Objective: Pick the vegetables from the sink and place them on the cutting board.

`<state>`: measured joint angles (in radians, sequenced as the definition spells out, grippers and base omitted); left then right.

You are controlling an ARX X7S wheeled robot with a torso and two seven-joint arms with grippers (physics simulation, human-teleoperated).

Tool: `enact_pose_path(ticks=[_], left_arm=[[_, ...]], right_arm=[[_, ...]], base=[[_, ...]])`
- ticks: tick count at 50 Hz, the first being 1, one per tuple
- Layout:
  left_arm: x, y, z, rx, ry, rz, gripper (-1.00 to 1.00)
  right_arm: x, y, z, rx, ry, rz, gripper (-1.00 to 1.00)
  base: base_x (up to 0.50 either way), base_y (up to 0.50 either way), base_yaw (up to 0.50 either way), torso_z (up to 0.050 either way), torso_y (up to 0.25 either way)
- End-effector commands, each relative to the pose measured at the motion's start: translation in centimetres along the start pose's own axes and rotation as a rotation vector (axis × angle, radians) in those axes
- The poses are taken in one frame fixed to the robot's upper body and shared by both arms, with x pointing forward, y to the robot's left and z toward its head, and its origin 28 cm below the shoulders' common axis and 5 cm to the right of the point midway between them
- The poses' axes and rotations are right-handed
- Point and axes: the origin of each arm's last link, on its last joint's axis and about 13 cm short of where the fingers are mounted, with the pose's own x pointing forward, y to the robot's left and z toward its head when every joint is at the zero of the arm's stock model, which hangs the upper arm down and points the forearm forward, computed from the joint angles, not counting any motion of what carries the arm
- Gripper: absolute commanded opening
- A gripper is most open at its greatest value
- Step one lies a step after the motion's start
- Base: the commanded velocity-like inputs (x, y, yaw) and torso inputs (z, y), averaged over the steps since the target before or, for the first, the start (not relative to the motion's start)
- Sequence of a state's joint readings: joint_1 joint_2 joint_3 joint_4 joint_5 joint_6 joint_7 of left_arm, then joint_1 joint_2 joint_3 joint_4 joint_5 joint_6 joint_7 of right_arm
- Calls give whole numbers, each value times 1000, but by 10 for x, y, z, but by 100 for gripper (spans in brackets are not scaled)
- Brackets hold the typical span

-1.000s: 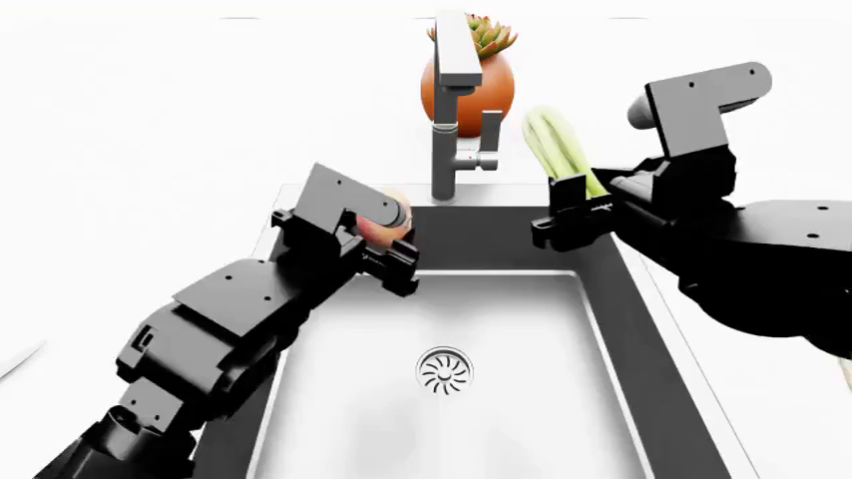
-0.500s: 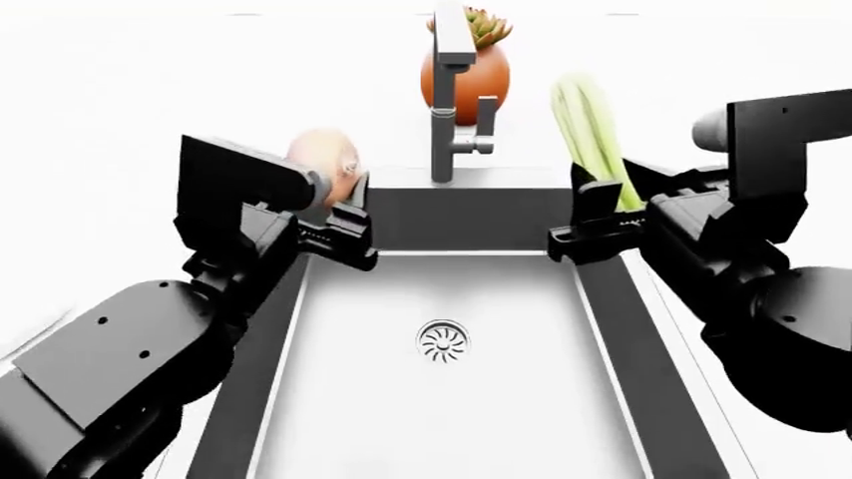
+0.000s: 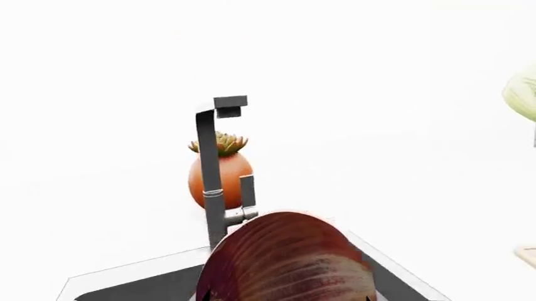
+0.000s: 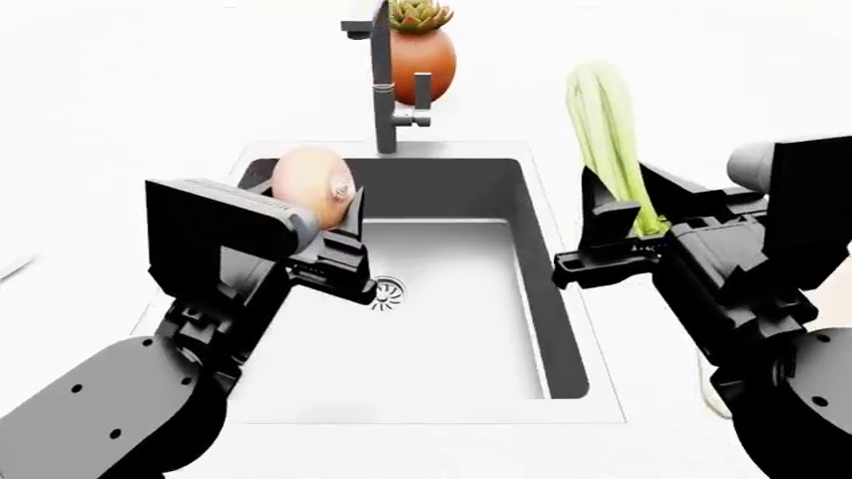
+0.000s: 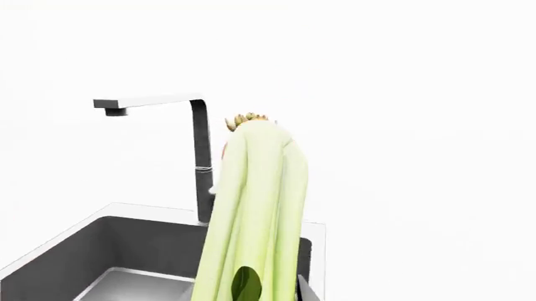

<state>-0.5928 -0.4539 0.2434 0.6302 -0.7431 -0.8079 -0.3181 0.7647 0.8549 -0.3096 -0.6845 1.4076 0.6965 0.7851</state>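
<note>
The pinkish-tan onion [image 4: 313,185] is held above the left side of the sink [image 4: 533,279], with my left gripper [image 4: 330,212] shut on it. In the left wrist view the onion [image 3: 285,260] looks dark red and fills the space between the jaws. The light green celery [image 4: 606,130] stands upright over the counter just right of the sink, with my right gripper [image 4: 637,222] shut on its lower end. It hangs in front of the right wrist camera as celery [image 5: 255,207]. Only a beige corner of the cutting board [image 3: 528,256] shows.
A tall grey faucet [image 4: 383,90] rises behind the sink, with a succulent in an orange pot [image 4: 423,55] behind it. The round drain [image 4: 386,292] sits in the basin floor. White counter surrounds the sink.
The head view has pulled back and swung, so the sink and faucet sit further left in the picture. Both grippers keep their hold, and the celery stands higher and more upright.
</note>
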Motion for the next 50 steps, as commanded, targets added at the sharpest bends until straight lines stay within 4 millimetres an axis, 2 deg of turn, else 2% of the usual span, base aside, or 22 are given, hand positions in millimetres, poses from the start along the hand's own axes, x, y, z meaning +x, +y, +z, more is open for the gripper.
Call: enact_pose_path(ticks=[1, 43, 50], left_arm=[[-3, -4, 5, -16, -28, 8, -100], [-8, -7, 7, -46, -48, -10, -100], [-6, -6, 11, -48, -55, -7, -100]], right_arm=[[-3, 0, 1, -9, -49, -11, -100], [-4, 0, 1, 10, -54, -6, -100], [1, 1, 0, 10, -26, 5, -100]], base=[[-1, -500, 0, 0, 0], [-1, -500, 0, 0, 0], [-1, -357, 0, 0, 0]])
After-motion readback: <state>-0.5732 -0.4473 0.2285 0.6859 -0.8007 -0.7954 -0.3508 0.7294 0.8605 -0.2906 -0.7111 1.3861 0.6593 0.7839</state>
